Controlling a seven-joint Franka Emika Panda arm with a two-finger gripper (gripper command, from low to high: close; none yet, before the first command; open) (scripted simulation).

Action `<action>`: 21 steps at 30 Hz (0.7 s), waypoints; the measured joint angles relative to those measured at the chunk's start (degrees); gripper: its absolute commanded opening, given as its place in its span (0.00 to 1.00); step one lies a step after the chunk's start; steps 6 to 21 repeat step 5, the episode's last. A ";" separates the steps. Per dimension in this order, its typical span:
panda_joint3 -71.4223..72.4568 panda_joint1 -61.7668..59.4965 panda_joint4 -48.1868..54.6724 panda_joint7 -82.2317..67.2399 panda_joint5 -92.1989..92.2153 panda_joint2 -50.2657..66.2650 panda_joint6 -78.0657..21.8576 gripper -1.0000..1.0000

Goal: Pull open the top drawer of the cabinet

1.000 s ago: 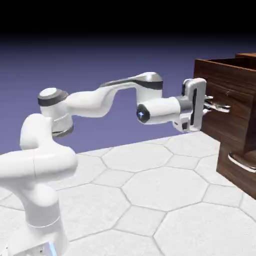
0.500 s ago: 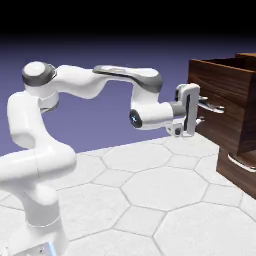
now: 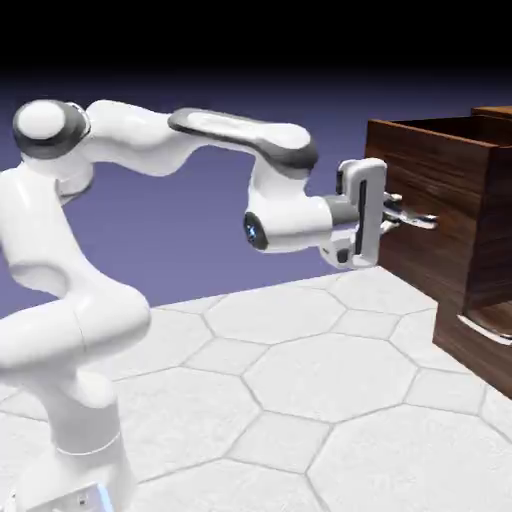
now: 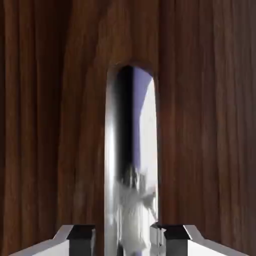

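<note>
Between the grey fingertips [image 4: 81, 235], the top drawer's silver handle [image 4: 131, 165] sits bracketed by the gripper [image 3: 408, 216], though I cannot tell whether the jaws actually pinch it. That top drawer [image 3: 430, 205] juts well out of the cabinet [image 3: 495, 345]; with a loose hold, the bar could slip free and stall the pull.

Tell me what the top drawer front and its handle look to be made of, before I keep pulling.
The top drawer looks like dark brown wood or wood veneer with a low-sheen finish: long walnut-like grain streaks run across its front in the hand view. Its handle looks like polished metal, chrome-like: it mirrors the violet backdrop and a pale blur of the gripper. Everything is rendered, so both are apparent only.
</note>
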 measured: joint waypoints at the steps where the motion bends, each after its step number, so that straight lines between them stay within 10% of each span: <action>1: 0.00 0.00 0.00 0.00 0.00 0.00 0.00 1.00; 21: -6.10 8.30 -7.24 0.96 -1.58 -2.72 -0.35 1.00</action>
